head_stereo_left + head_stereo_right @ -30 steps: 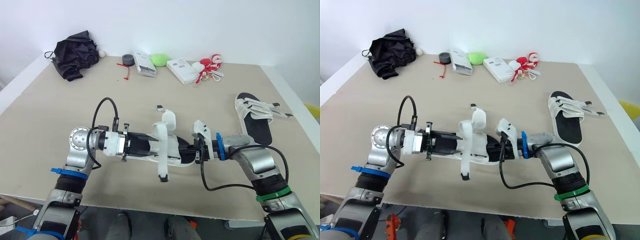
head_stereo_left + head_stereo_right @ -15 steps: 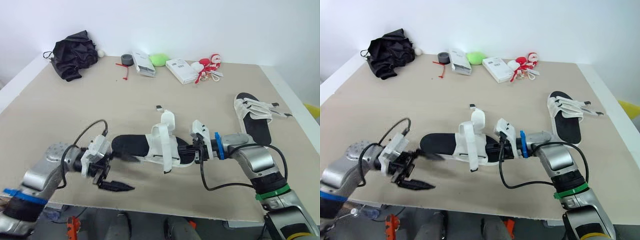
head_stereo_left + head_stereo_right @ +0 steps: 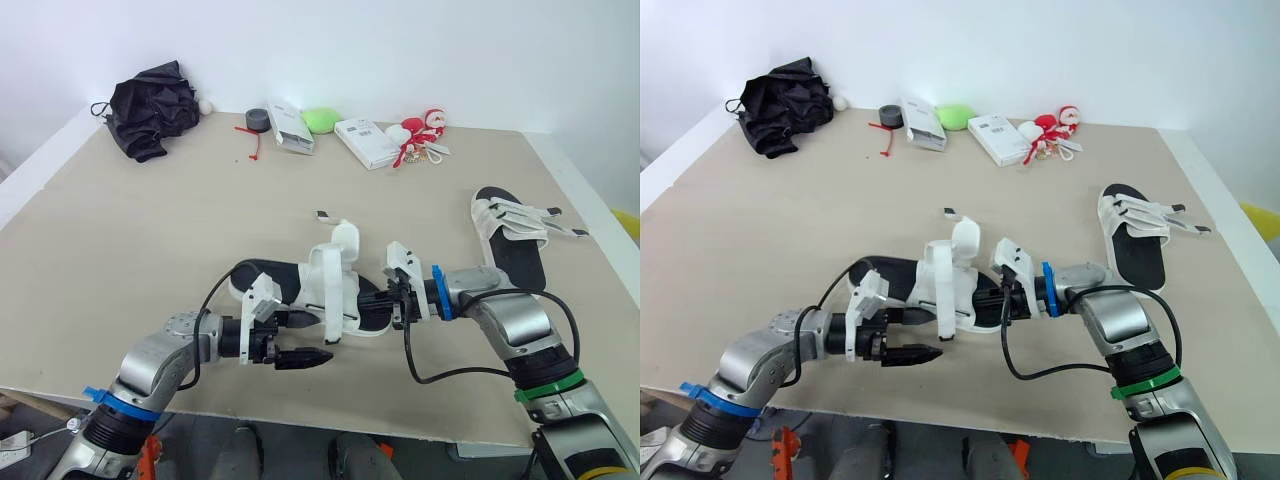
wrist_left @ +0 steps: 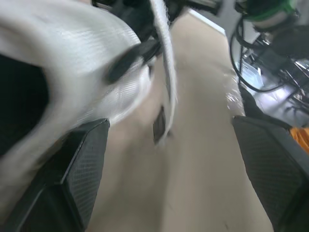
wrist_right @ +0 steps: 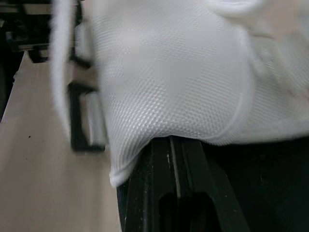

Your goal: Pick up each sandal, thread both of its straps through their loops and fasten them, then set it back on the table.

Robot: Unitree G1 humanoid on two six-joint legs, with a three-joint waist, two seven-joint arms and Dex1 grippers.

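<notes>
A black-soled sandal (image 3: 285,285) with white mesh straps (image 3: 335,270) sits at the table's middle. My right gripper (image 3: 380,300) is shut on its toe end. One strap hangs down off the near side and ends in a black tip (image 4: 159,123). My left gripper (image 3: 322,338) is open, just in front of the sandal beside that hanging strap, and touches nothing. Its fingers (image 4: 82,169) stand wide apart. The right wrist view shows white mesh (image 5: 169,72) over the black sole (image 5: 178,183) and a black loop (image 5: 79,116). A second sandal (image 3: 510,240) lies flat at the right.
Along the far edge lie a black bundle (image 3: 150,105), a tape roll (image 3: 256,119), two white boxes (image 3: 287,128), a green object (image 3: 320,120) and red-and-white toys (image 3: 420,130). The table's front edge (image 3: 300,425) runs just below my left forearm.
My left gripper let go of the sandal's heel, swung out toward the front edge, then came back open beside the hanging strap. My right gripper has kept its hold on the toe.
</notes>
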